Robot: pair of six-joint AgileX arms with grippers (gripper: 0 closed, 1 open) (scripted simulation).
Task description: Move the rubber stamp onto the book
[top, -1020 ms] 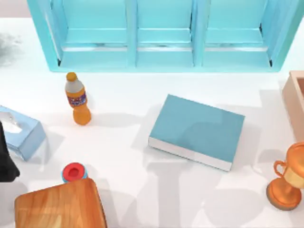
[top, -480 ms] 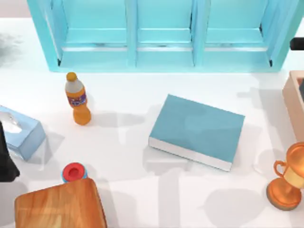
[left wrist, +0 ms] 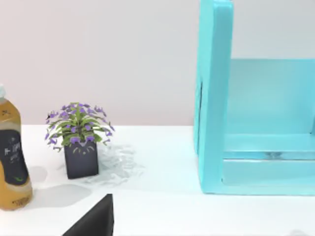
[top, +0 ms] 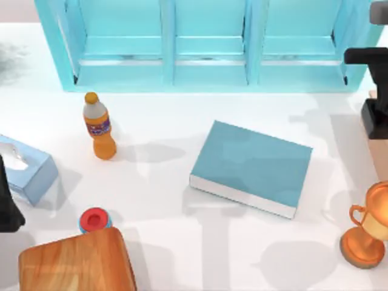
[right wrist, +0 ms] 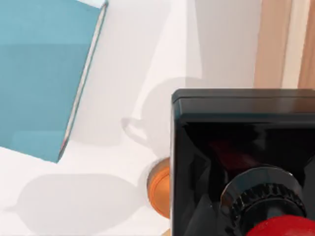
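White tabletop seen from above, backed by a pale teal shelf unit with three open bays. At the far left edge, the left arm, dark and parked, grip state impossible to tell. Just beside it, a pale blue tissue box. Further right, an upright orange drink bottle, and nearer the front a round blue object with a red cap touching or nearly touching the corner of a wooden board. In the middle, the book, lying flat and bare, teal cover up, white page edges toward the front, long axis slanting from upper left down to lower right. At the front right, a gold trophy. At the right edge, level with the shelf's foot, the right gripper, pointing down. Close under its wrist camera, the rubber stamp, black block away from the lens, red knob nearest it, clear of the table and hiding part of the trophy foot below; judged from that to be clenched by its handle, though not plainly shown. Not yet over the book: book well apart, lying toward the table's left of the carried stamp and slightly nearer the front. Right arm by far the nearer. Likely next need: a sideways carry leftward until above the cover, then a lowering.
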